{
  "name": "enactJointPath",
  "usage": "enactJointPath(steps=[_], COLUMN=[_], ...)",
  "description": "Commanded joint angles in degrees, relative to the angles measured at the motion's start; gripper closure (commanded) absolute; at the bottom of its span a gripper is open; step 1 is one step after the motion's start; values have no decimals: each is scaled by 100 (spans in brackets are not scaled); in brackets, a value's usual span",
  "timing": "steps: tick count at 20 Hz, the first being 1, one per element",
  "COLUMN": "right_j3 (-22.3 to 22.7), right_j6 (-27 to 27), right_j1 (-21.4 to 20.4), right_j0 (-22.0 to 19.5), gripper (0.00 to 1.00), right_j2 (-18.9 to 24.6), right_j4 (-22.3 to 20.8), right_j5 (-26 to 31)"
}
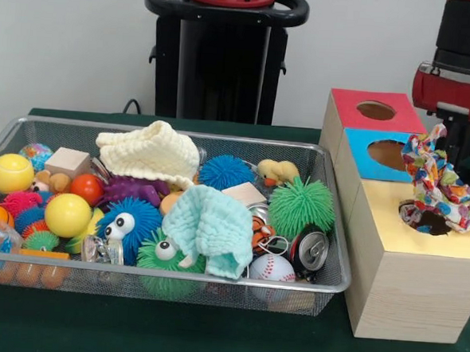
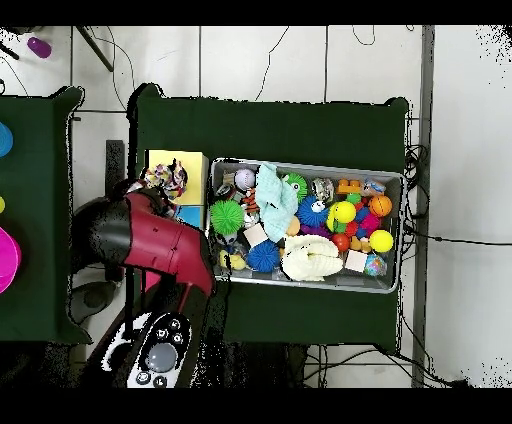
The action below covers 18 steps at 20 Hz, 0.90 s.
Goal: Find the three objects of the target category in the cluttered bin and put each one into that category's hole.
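Dangling over the yellow-topped box's hole (image 1: 433, 222), a braided cloth toy (image 1: 440, 184) hung at the scene's right, well apart from the wire-mesh bin (image 1: 334, 284). The gripper clasped it. Dropping it in seemed next.

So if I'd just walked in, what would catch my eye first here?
Probably the silver wire mesh tray on the green table, heaped with bright balls and spiky rubber toys, a mint washcloth draped on top. Beside it, a floppy toy of braided patterned cloth strips hangs over the hole of the yellow-topped wooden box, under the red and black arm.
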Motion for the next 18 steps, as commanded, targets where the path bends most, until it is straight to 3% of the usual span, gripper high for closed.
enactJointPath(steps=[1, 6, 14, 18], right_j3=[-497, -536, -213, -171], right_j6=[1194, 820, 848, 936], right_j1=[462, 530, 490, 563], right_j0=[-205, -425, -539, -440], gripper=[100, 100, 100, 100], right_j2=[-209, -80, 279, 228], right_j4=[-122, -288, -278, -205], right_j5=[-142, -885, -1455, -1506])
